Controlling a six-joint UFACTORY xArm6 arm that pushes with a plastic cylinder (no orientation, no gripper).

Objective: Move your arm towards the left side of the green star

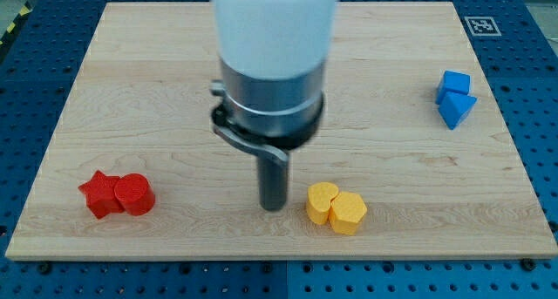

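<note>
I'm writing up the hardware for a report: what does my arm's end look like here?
A blurred white cylindrical housing sits above a dark metallic grey collar with a small bracket at its lower edge. From it a straight dark rod descends to my tip. No cables, markings or pincer are visible.

We have one view only, set near the wooden board's (pixel 174 90) bottom edge, looking down and across it toward the top edge, all four corners nearly framed.
</note>
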